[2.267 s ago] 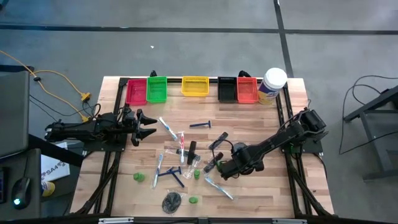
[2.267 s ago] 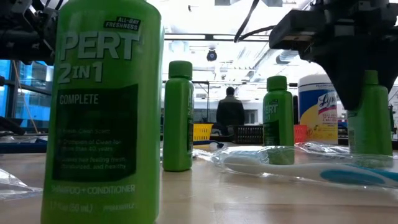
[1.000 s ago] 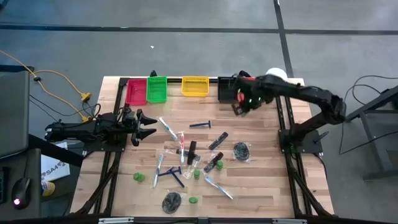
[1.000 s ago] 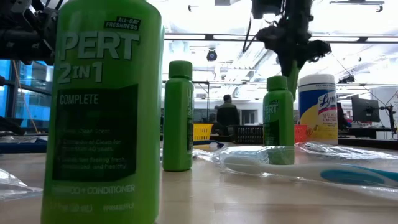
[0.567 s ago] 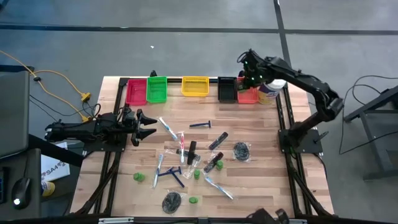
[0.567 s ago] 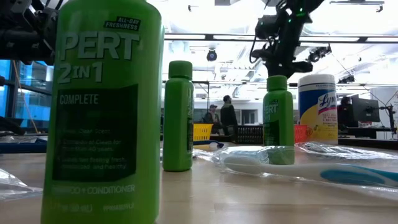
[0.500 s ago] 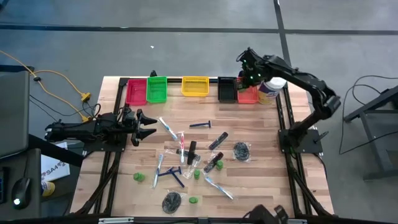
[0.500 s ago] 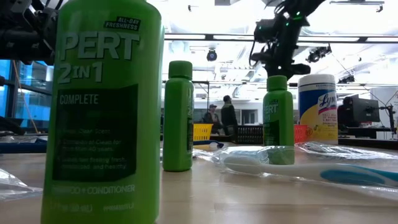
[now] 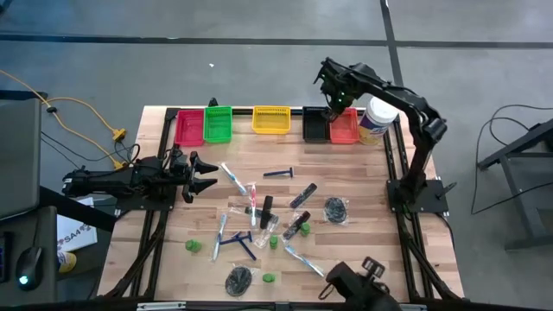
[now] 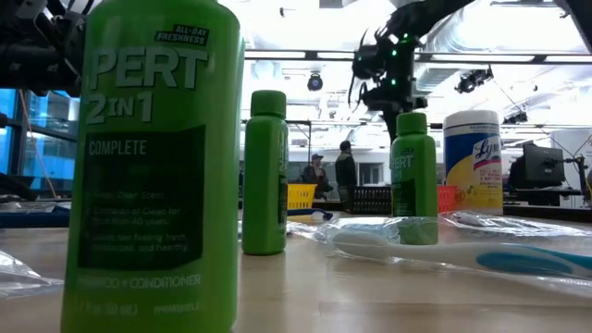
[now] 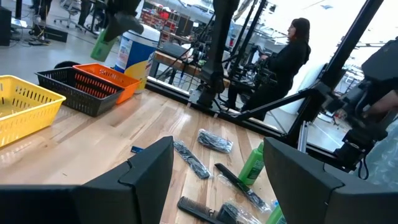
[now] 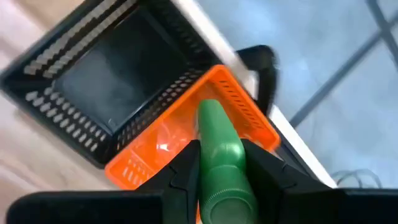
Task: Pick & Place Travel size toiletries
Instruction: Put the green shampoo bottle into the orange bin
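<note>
Green bottle (image 12: pixel 219 155) sits clamped between my right gripper (image 12: pixel 219 163) fingers, held high above the orange bin (image 12: pixel 239 106), beside the black bin (image 12: pixel 102 81). I should centre over orange before lowering, then release low so it doesn't bounce out. My left gripper (image 9: pixel 204 173) waits spread open and empty at the table's (image 9: pixel 371 259) left side.

The green bottle (image 12: pixel 219 158) is cut off by the frame's lower edge, its label side unseen.
</note>
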Controlling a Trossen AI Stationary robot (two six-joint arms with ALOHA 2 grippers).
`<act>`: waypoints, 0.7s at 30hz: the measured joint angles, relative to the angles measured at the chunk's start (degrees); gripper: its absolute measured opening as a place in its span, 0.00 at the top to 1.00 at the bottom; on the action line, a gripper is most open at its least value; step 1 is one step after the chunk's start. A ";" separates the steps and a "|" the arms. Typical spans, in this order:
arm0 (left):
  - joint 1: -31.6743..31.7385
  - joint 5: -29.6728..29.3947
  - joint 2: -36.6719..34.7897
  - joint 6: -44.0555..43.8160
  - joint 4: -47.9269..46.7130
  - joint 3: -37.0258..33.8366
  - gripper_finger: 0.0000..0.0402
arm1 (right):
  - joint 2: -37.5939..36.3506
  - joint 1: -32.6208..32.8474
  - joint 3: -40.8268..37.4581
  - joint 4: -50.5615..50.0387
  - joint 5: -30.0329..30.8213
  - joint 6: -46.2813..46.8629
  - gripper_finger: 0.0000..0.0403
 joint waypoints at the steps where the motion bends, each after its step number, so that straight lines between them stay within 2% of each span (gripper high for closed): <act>1: -0.02 0.00 0.01 0.00 0.00 -0.02 0.40 | 0.71 -0.17 0.02 -0.19 -1.02 -2.59 0.79; 3: 0.00 0.00 0.00 0.00 0.01 0.00 0.40 | 2.17 -0.20 0.00 -1.03 -1.34 -8.08 0.79; 8: -0.01 0.00 0.01 0.00 0.01 0.00 0.40 | 4.29 -0.48 0.00 -1.84 2.91 -17.55 0.79; 15: 0.01 0.00 0.01 0.00 0.00 0.00 0.40 | 4.48 -3.04 0.00 0.91 -1.46 -29.03 0.79; 21: 0.00 0.00 0.01 0.00 0.00 0.00 0.40 | 4.48 -5.25 -0.92 2.67 -5.10 -34.62 0.79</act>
